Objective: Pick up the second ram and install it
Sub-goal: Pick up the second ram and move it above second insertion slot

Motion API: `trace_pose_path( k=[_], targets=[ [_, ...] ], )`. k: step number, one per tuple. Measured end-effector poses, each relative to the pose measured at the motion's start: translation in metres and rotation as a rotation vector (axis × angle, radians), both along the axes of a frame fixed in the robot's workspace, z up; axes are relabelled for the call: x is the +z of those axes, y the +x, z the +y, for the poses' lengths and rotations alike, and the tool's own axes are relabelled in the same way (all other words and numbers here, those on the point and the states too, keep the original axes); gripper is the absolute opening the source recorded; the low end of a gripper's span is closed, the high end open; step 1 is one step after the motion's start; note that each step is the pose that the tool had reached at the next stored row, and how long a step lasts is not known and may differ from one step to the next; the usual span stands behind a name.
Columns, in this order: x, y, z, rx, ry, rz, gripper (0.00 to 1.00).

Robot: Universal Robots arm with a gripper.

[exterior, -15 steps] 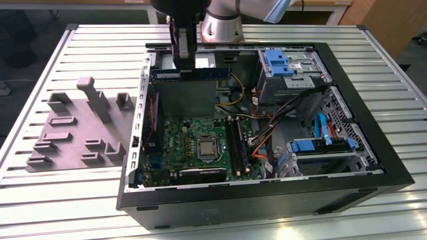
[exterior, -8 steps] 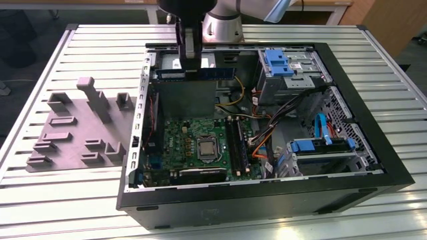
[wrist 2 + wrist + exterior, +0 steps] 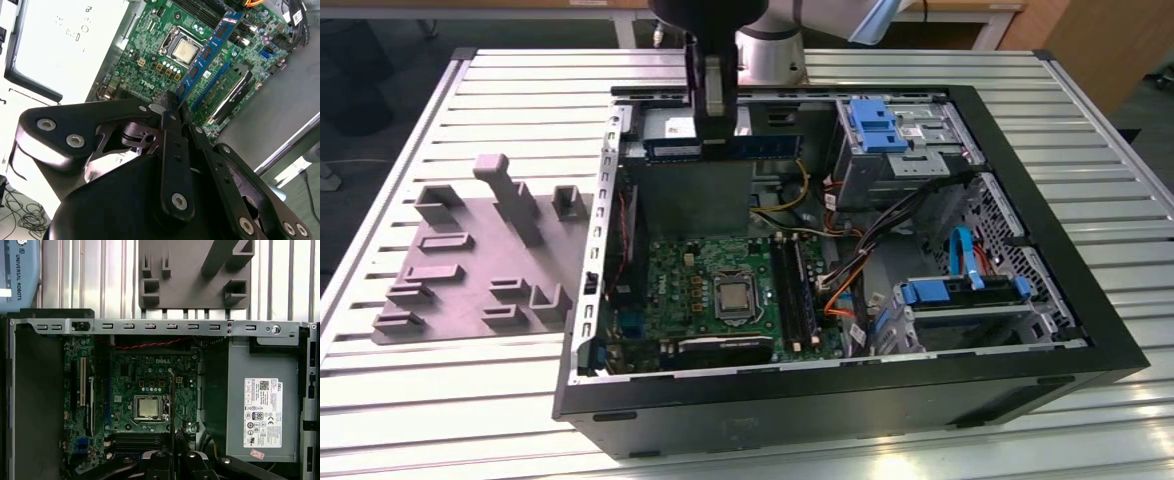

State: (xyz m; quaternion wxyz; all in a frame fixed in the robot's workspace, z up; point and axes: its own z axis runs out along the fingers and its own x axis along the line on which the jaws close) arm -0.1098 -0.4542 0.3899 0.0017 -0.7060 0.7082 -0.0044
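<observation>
My gripper (image 3: 716, 138) hangs over the back part of the open computer case (image 3: 854, 400) and is shut on the second ram (image 3: 767, 146), a thin blue-green stick held level on its edge above the case. In the second wrist view the ram (image 3: 212, 50) runs out from the closed fingertips (image 3: 172, 102) over the green motherboard (image 3: 150, 55). In the first wrist view the ram (image 3: 172, 405) shows edge-on as a thin dark line above the gripper (image 3: 172, 454), beside the processor (image 3: 149, 407). The long black memory slots (image 3: 795, 290) lie on the exterior view's right of the processor socket (image 3: 734, 297).
A grey fixture plate (image 3: 480, 250) with raised blocks lies on the slatted table at the exterior view's left of the case. Inside the case are a silver power supply (image 3: 260, 410), drive cages with blue tabs (image 3: 881, 125) (image 3: 961, 295), and orange and yellow cables (image 3: 847, 275).
</observation>
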Motion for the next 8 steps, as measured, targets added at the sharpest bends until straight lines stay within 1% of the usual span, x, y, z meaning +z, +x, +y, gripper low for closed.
trace_pose_path(
  k=[8],
  targets=[
    [0.0,0.0111,0.0,0.0,0.0,0.0,0.14]
  ],
)
